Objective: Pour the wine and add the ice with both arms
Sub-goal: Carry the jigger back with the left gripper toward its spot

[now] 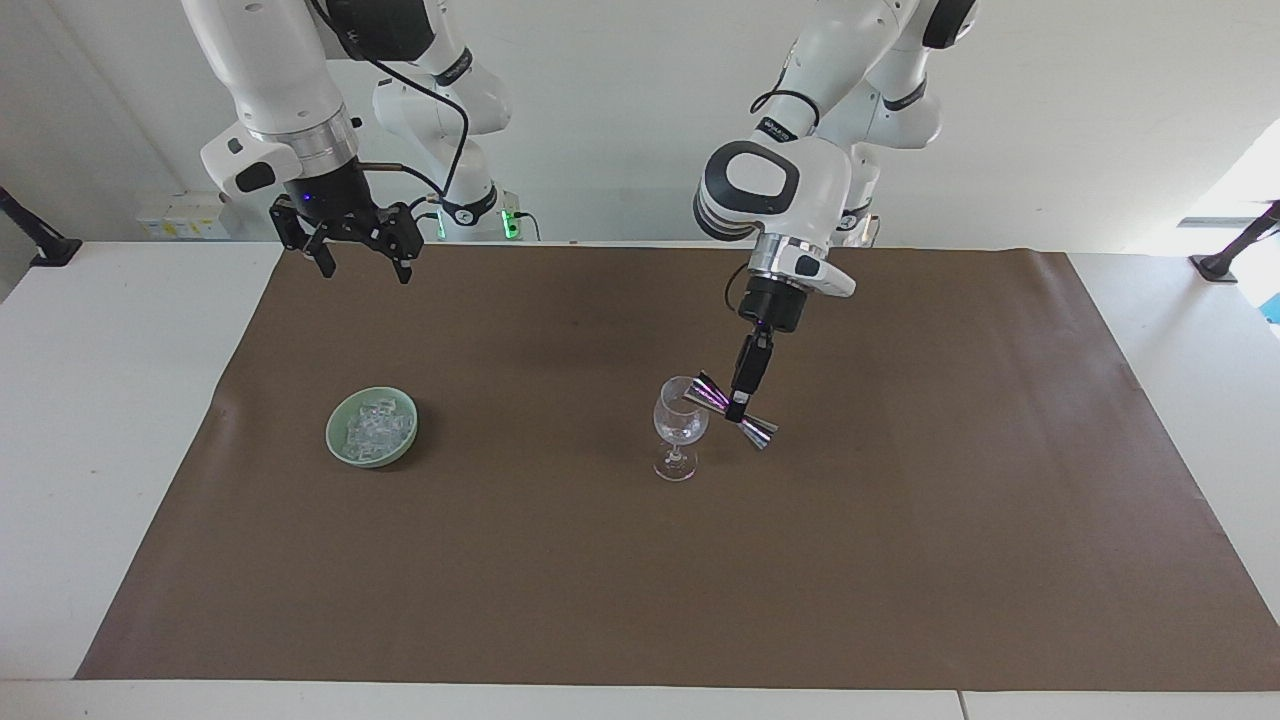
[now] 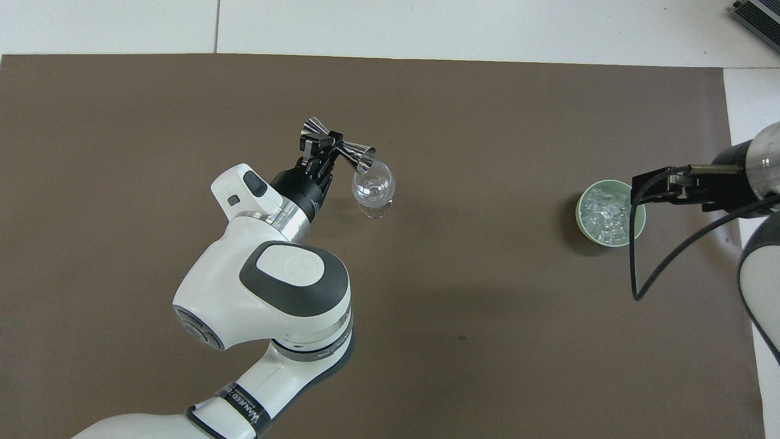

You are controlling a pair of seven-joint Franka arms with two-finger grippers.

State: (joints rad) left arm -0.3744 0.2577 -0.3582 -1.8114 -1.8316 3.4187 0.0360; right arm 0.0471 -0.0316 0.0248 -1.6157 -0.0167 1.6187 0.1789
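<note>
- The left end effector (image 1: 738, 406) is clamped on the waist of a steel jigger (image 1: 731, 408), tipping it so one cup's mouth meets the wine glass (image 1: 680, 420) rim, presumably to pour.
- The ice (image 1: 373, 428) sits in a green bowl (image 1: 341, 445) toward the right arm's end of the desk (image 1: 120, 420).
- The right end effector (image 1: 358, 258) waits with fingers spread, holding nothing.

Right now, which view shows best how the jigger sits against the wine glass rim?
The facing view: the jigger, tilted in the left gripper, has its lower mouth at the wine glass rim. The overhead view shows that mouth overlapping the rim, not its height.
</note>
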